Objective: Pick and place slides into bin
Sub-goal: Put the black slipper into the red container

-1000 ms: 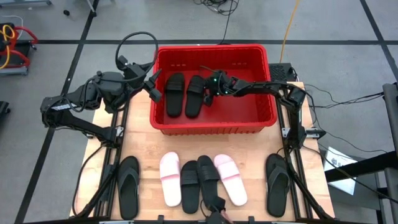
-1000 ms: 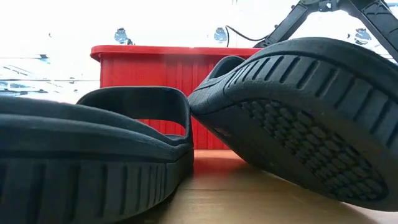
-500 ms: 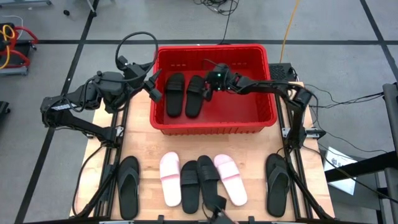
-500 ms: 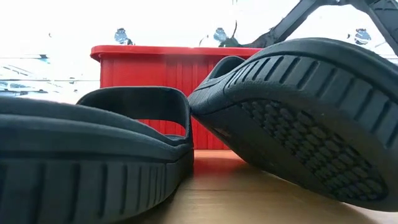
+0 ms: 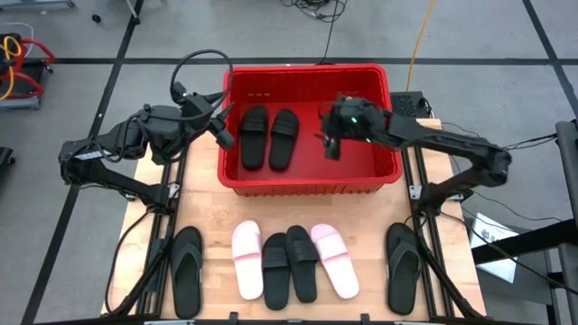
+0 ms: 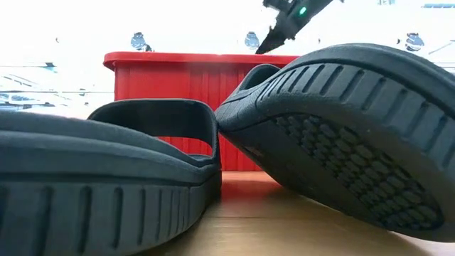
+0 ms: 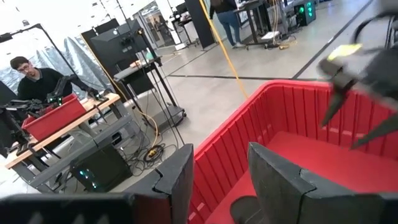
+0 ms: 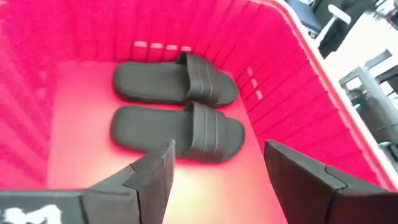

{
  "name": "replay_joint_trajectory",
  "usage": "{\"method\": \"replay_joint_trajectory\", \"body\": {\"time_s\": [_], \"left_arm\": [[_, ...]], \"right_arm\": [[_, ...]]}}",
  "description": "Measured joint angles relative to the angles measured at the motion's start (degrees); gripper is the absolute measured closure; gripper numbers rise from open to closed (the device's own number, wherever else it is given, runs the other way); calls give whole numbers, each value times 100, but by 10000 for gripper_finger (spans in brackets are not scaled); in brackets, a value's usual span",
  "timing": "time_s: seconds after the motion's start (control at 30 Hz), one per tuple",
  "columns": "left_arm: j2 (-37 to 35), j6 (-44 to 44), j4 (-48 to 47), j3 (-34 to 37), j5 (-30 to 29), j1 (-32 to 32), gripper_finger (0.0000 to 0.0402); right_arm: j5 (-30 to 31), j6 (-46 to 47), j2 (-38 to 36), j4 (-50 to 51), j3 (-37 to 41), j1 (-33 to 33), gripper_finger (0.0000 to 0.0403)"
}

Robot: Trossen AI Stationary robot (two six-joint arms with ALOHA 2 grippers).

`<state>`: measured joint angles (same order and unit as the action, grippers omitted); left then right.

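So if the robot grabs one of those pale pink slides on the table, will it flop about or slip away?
The pink slide looks thick-soled and moulded, so it probably stays fairly stiff and light. Its raised band gives fingers something to catch, so slipping seems unlikely. It lies flat on the table, so a push should slide it, not tip it.

Bright red bin (image 5: 368, 171), ribbed walls, two black band slides (image 5: 268, 137) inside. On the pale wood table (image 5: 209, 212): pink-white pair (image 5: 247, 258), black band pair (image 5: 289, 264), black flip-flops (image 5: 186, 270), tread seemingly patterned.
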<state>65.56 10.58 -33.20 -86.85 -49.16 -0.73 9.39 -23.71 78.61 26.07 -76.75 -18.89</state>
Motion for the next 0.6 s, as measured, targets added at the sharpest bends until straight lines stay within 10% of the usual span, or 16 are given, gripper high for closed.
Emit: {"method": "replay_joint_trajectory", "body": {"time_s": [0.6], "left_arm": [[0, -383, -657, 0, 15, 634, 243]], "right_arm": [[437, 728, -913, 1510, 0, 2385, 168]]}}
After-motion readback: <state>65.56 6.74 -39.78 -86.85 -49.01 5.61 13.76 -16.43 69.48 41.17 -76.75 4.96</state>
